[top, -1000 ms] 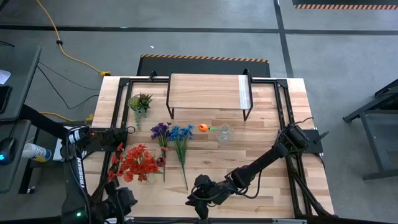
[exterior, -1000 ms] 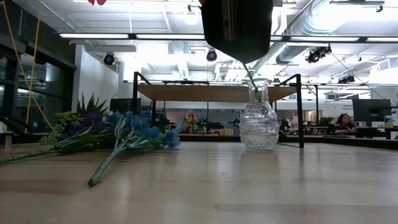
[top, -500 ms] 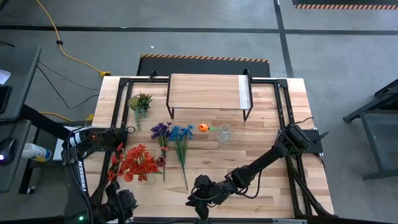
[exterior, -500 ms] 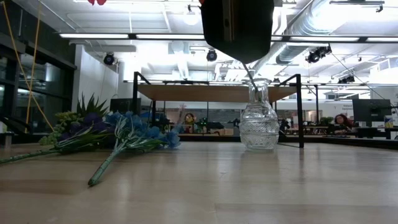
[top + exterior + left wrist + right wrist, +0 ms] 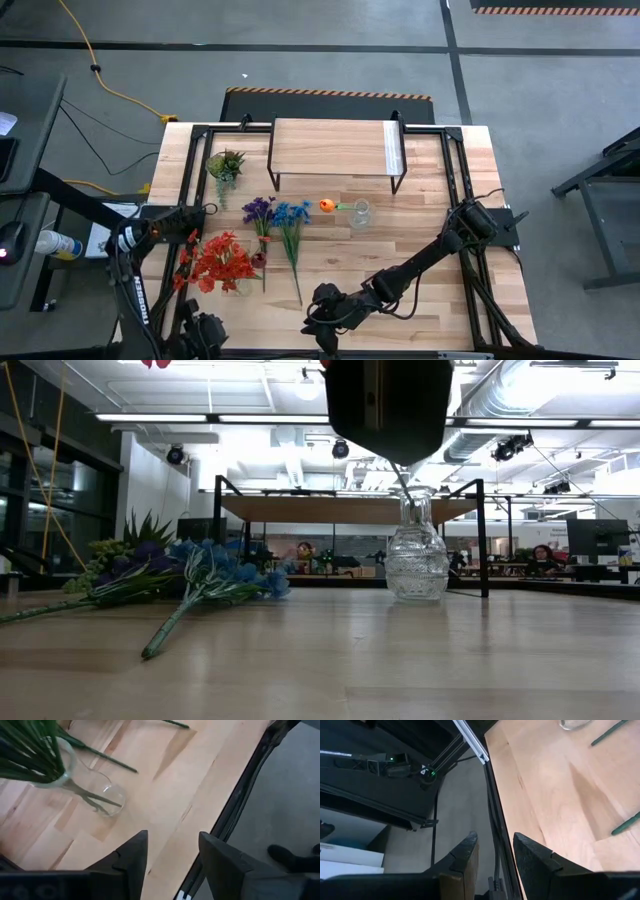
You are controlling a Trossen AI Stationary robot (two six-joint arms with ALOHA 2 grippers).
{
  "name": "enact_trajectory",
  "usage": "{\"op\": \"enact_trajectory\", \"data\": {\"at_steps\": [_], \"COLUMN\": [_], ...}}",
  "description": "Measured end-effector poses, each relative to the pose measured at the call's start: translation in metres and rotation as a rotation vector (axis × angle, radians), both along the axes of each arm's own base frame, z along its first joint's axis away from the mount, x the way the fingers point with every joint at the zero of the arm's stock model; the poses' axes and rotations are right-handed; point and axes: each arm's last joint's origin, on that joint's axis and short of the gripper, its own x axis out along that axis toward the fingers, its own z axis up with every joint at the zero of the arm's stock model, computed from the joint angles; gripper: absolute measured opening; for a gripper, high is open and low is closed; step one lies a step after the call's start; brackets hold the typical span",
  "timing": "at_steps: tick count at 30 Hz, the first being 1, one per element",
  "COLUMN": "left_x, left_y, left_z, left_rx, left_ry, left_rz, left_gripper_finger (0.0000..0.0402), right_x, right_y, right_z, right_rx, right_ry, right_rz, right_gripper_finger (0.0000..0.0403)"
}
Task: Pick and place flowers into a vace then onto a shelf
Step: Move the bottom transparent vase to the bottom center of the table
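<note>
the left arm has come down a little near the near left of the tabletop (image 5: 420, 215) since a second ago, and the left end effector (image 5: 172, 852) now shows its two dark fingers (image 5: 131, 852) standing apart with nothing between them, over the bare wood by the table's edge. just beyond it stands a clear glass vase (image 5: 75, 777) holding a bunch of green stems; in the high view this is the cluster of red flowers (image 5: 220, 262) at the near left of the tabletop.

the right end effector (image 5: 494, 852) hangs over the near edge of the tabletop, its fingers set a little apart and empty.

purple flowers (image 5: 259, 212) and blue flowers (image 5: 292, 215) lie flat side by side in the middle of the tabletop, stems pointing to the near edge. an orange flower (image 5: 327, 206) leans out of a second small glass vase (image 5: 360, 213) to their right. the shelf (image 5: 335, 148) stands at the far side, nothing on it, with a small green spiky plant (image 5: 225, 164) to its left.
</note>
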Motion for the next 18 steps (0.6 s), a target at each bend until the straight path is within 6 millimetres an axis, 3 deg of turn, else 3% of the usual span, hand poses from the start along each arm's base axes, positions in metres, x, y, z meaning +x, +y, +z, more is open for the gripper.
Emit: {"op": "enact_trajectory", "data": {"at_steps": [9,18], "left_x": [0.0016,0.0014], "left_y": [-0.0033,0.0004], "left_z": [-0.0027,-0.0058], "left_rx": [-0.013,0.056], "left_ry": [-0.014,-0.031], "left_rz": [0.0,0.02], "left_gripper_finger": [0.0228,0.0215], "right_x": [-0.0009,-0.0011], "right_y": [0.0005,0.0004], "right_z": [-0.0013,-0.0021], "right_rx": [-0.006,-0.025], "right_ry": [0.015,0.015], "right_rz": [0.029,0.039], "right_gripper_finger": [0.0114,0.0114]}}
